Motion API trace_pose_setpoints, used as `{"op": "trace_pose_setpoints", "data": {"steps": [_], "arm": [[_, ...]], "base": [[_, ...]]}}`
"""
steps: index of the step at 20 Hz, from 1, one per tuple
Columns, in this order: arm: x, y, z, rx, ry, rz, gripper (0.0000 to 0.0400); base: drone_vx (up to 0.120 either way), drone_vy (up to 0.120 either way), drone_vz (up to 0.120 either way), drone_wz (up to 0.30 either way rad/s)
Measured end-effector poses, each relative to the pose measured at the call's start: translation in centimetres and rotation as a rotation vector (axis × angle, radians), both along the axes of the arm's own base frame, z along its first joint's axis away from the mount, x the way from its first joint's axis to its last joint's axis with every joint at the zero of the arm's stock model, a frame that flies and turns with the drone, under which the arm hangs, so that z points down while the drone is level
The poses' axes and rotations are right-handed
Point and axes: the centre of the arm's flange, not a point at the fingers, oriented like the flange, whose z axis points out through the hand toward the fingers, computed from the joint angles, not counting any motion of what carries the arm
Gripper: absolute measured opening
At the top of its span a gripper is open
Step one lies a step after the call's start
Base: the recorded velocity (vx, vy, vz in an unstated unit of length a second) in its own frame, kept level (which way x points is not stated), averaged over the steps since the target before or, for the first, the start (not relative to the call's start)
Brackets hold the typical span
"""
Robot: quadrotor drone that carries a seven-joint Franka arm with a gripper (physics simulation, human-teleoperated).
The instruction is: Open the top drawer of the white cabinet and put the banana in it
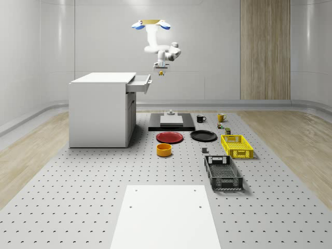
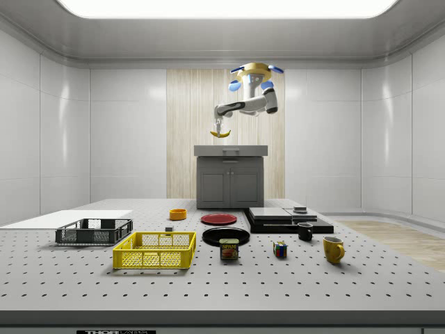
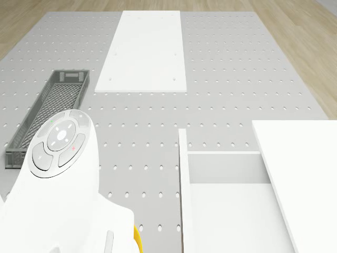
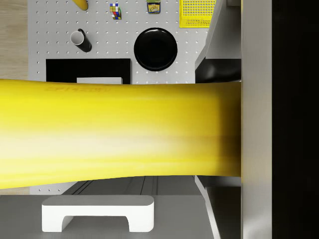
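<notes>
The banana (image 1: 161, 72) hangs in the air, gripped by the tool (image 1: 161, 68), which is closed on it. In the whole-scene view it sits just past the front of the open top drawer (image 1: 140, 82), at about 3 o'clock from the drawer's front panel and a little higher, not yet over the tray. In the side view the banana (image 2: 220, 133) hangs above the cabinet (image 2: 230, 177), clear of its top. In the wrist view the yellow fruit (image 4: 119, 134) lies across the tool, with the drawer handle (image 4: 97, 213) below it.

The drawer is already pulled out from the white cabinet (image 1: 101, 109), so the opening step looks done; the step in hand, as I judge it, is carrying the banana to the drawer. The drone (image 1: 151, 24) hovers high beside the cabinet, at about 1 o'clock from the drawer in the whole-scene view, with the arm (image 1: 158, 46) bent down to the tool.

The next move calls for bringing the tool across toward 9 o'clock until the banana is over the drawer's inside, lowering it between the walls, then letting go. The front panel is the thing to clear.

Farther out on the desk (image 1: 78, 192) lie a red plate (image 1: 169, 137), a black plate (image 1: 203, 135), an orange bowl (image 1: 164, 149), a yellow basket (image 1: 236, 146) and a dark basket (image 1: 223, 173)
</notes>
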Motion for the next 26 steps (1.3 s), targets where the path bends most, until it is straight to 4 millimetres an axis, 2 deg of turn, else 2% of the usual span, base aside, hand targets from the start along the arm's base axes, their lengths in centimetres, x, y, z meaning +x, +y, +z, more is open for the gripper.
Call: {"op": "trace_pose_setpoints", "data": {"steps": [26], "arm": [[0.00, 0.00, 0.00, 0.000, 0.000, 0.000, 0.0192]], "base": [[0.000, -0.120, 0.000, 0.000]]}}
